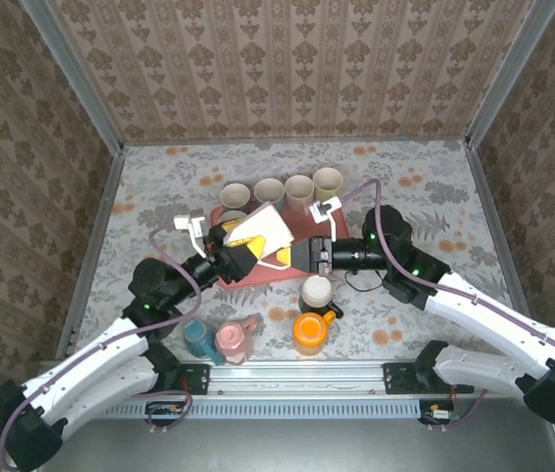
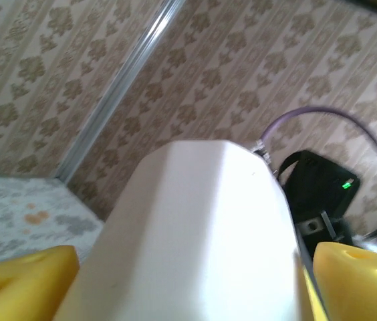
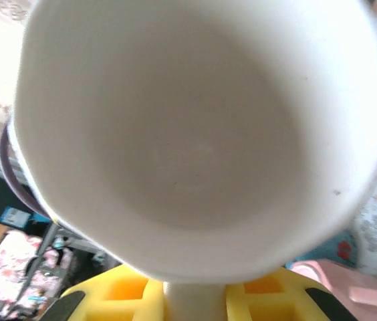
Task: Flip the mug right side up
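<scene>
What worries me is the mug (image 1: 261, 231) pivoting or slipping. The right gripper (image 1: 295, 258) has its jaws pinched narrow on the handle alone, so the whole weight hangs off one thin hold. A quick wrist roll could swing it loose onto the red tray (image 1: 258, 278) beneath, or into the cups (image 1: 282, 189) at the tray's 12 o'clock. The left gripper (image 1: 246, 248) is my second hazard: its jaws stand wide on either side of the mug's body, gripping nothing, and a crooked pull-away would clip it. The mug is mid-table, apparently lifted over the tray, on its side with its mouth toward 3 o'clock, facing the right wrist. The left jaws reach in from 8 o'clock.
</scene>
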Action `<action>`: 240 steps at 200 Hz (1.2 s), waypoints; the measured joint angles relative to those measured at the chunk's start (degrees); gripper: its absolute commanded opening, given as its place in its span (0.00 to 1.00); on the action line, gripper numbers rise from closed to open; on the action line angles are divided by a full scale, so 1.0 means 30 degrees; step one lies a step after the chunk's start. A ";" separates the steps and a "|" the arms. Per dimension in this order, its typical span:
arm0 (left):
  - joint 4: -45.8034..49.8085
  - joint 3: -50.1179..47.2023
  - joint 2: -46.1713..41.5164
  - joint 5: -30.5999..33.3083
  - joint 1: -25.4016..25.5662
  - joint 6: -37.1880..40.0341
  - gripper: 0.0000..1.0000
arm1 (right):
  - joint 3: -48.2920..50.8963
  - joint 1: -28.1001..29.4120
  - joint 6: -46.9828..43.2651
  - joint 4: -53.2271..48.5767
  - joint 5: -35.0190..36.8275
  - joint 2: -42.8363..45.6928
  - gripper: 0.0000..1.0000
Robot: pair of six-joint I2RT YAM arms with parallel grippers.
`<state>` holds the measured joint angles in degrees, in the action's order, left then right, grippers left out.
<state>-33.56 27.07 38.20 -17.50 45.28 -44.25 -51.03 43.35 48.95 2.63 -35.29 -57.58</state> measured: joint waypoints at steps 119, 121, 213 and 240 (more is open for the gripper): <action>1.8724 0.7147 -0.3075 0.7766 -0.0124 0.7308 1.00 | -0.4306 0.2572 -0.8910 -1.0076 1.0703 -0.4138 0.00; 1.8863 0.7162 -0.3031 0.7817 -0.0124 0.7395 1.00 | -0.4379 0.2616 -0.8983 -1.0112 1.0877 -0.4291 0.00; 2.3358 0.7038 -0.2951 0.7176 -0.0124 1.0863 1.00 | -0.5056 0.2011 -1.5511 -0.8772 1.4192 -1.0958 0.00; 2.3962 0.6761 -0.3636 0.6827 -0.0124 1.0914 1.00 | -0.5275 0.1464 -1.6218 -0.7781 1.4149 -1.2378 0.00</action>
<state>38.33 47.35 27.29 2.98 44.91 -11.51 -66.85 47.75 0.30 -20.71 7.16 -94.72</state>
